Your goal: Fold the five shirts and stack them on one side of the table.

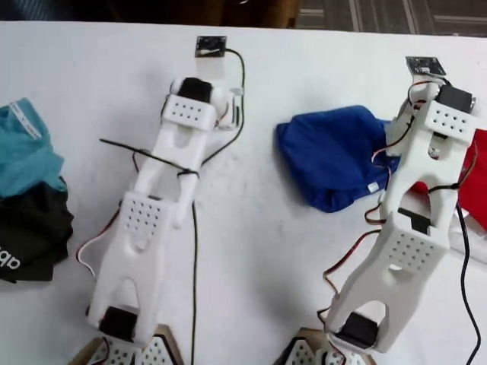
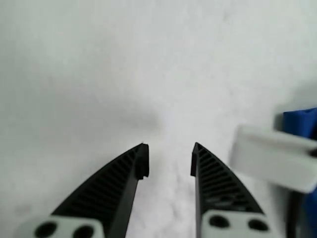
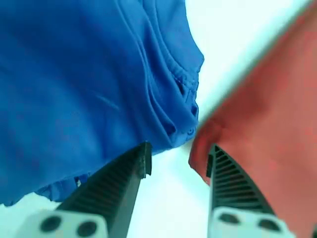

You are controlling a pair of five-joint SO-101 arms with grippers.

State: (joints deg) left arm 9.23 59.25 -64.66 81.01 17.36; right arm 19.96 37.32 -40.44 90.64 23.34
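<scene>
At the near edge of the white table [image 1: 259, 251] both arms stand on their bases, the left arm [image 1: 144, 236] and the right arm [image 1: 403, 251] stretched away across the top. By the left edge lies a crumpled black shirt [image 1: 30, 236], and just beyond it, touching, a bunched teal shirt [image 1: 27, 148]. Farther out, the left gripper [image 2: 168, 158] hangs over bare table with its fingers apart and nothing between them. A blurred white block [image 2: 272, 158] sits beside it, and I cannot tell what it is. The right gripper [image 3: 178, 158] is likewise spread and grips nothing. It hangs above a narrow strip of table between two garments, a rumpled blue shirt [image 3: 89, 84] on one side and a red shirt [image 3: 267, 109] on the other, near each other but apart there. In the high view the blue shirt lies between the two arms and the red one lies at the right edge.
</scene>
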